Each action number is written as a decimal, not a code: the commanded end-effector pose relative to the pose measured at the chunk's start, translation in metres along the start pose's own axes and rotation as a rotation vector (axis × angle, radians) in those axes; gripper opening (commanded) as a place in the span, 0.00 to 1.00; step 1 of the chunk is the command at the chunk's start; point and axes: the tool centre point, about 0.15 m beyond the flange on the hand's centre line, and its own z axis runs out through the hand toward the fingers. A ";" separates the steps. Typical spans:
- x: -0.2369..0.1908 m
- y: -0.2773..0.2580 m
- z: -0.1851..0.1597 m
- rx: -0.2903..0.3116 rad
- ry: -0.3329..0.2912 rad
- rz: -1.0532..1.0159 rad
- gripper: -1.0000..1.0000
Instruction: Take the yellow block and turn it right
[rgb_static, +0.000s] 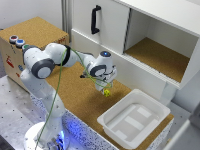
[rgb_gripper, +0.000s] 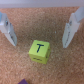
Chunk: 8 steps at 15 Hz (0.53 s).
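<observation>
Nearest the camera: robot base (rgb_static: 42, 137) and its white arm (rgb_static: 40, 62), low in the left half of the exterior view, with a thin yellow-green cable (rgb_static: 56, 85) trailing along it.
Hand: the hand (rgb_static: 106, 88) sits at the centre of the exterior view, pointing down at the desk; its fingers are spread wide and pinch nothing. In the wrist view the two fingertips (rgb_gripper: 8, 30) stand apart on either side of the frame.
Task thing: the yellow block (rgb_gripper: 39, 51), a tiny bright cube marked with a dark letter T, lies on the cork just below the midpoint between the fingertips, touching neither. In the exterior view it shows as a small yellow spot right under the hand.
Desk: a cork-topped desk (rgb_static: 70, 95) runs diagonally through the middle of the exterior view.
Other things: a white tray (rgb_static: 134, 120) sits at lower right, well apart from the block; a white cabinet (rgb_static: 150, 40) with a dark handle (rgb_static: 94, 20) fills the upper right; a cork-topped box (rgb_static: 30, 37) with buttons is at upper left. A small purple scrap shows at the wrist view's lower edge; what it is I cannot tell.
Step in hand: judged as lining up to grasp; the block is not yet held.
Doing it well: centre the hand over the block, square the fingers to two flat faces, lower straight, close gently, then rotate the wrist rightward without dragging the cube.
</observation>
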 end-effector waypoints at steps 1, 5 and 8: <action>-0.041 -0.004 -0.064 -0.189 0.100 -0.216 1.00; -0.048 -0.010 -0.063 -0.164 0.115 -0.389 1.00; -0.038 -0.004 -0.030 -0.141 0.090 -0.461 1.00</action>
